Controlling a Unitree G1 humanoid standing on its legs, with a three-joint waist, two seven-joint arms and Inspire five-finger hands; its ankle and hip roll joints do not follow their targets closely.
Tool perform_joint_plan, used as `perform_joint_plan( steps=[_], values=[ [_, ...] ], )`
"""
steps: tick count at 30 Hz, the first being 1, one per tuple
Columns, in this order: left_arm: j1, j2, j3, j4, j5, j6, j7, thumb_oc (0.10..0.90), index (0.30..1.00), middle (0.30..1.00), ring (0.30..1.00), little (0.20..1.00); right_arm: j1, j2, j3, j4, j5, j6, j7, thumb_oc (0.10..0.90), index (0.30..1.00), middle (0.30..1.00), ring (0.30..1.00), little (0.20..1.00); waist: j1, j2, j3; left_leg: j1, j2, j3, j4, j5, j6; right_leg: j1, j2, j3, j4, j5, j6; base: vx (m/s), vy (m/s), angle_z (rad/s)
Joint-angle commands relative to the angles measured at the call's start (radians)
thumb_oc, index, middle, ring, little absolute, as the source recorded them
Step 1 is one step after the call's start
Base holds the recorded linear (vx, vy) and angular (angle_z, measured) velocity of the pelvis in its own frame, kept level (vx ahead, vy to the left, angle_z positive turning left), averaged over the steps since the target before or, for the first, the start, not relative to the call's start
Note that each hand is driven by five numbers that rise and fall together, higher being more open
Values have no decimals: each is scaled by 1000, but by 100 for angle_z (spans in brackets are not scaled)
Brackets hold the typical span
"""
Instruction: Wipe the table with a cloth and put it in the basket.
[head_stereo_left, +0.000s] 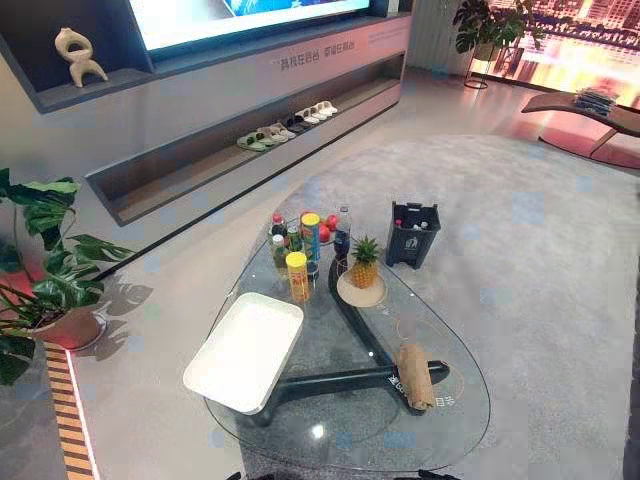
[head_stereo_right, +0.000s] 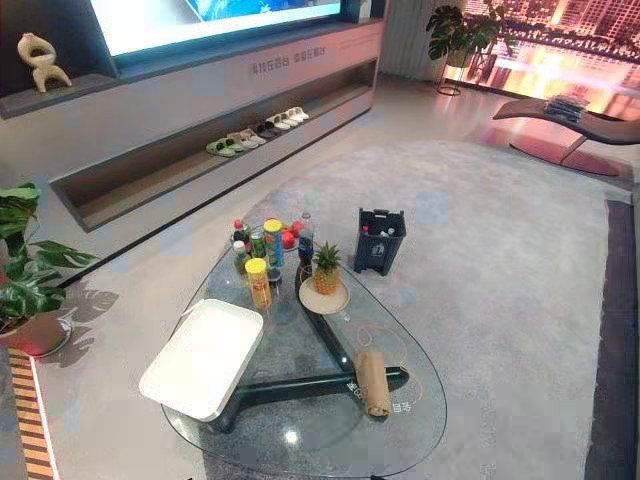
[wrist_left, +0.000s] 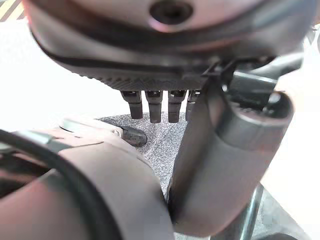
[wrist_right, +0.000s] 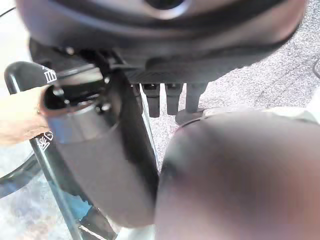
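A rolled tan cloth (head_stereo_left: 413, 375) lies on the near right part of the glass table (head_stereo_left: 455, 425), over its dark frame. The same cloth (wrist_right: 19, 117) shows past my right hand (wrist_right: 100, 165), which hangs beside the table edge with straight fingers (wrist_right: 167, 100), holding nothing. A white shallow tray-like basket (head_stereo_left: 245, 350) sits on the table's near left side. My left hand (wrist_left: 225, 165) hangs low over the grey carpet, its fingers (wrist_left: 152, 106) straight and empty.
At the table's far end stand several bottles and cans (head_stereo_left: 300, 250) and a pineapple on a round plate (head_stereo_left: 362, 265). A dark bin (head_stereo_left: 412, 233) sits on the carpet beyond. A potted plant (head_stereo_left: 45, 290) stands to the left.
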Motion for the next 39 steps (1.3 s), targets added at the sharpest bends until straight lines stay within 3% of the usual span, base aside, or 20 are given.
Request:
perform_joint_plan(
  steps=[1,23,39],
  values=[
    [-68,-20,-21,41,-11,15,-22,800,900,900,900,900,-4,2,16,57,-14,23,-12,800,900,900,900,900,6,-19,20,17,-69,-22,8,-86,41,-28,-20,-24,12,26,45,-162,305,-4],
    [-59,-19,-25,45,-3,-2,-49,800,900,900,900,900,-5,-4,20,61,-36,0,-12,800,900,900,900,900,9,-22,21,19,-68,-15,9,-89,43,-27,-20,-30,10,28,45,2,0,0],
    [-58,-10,-33,30,26,14,-42,800,900,900,900,900,-35,-27,18,5,-14,-116,-49,800,900,900,900,900,13,-36,59,-23,-65,18,79,-110,46,-59,-27,-33,31,28,42,7,-4,-1]
  ],
)
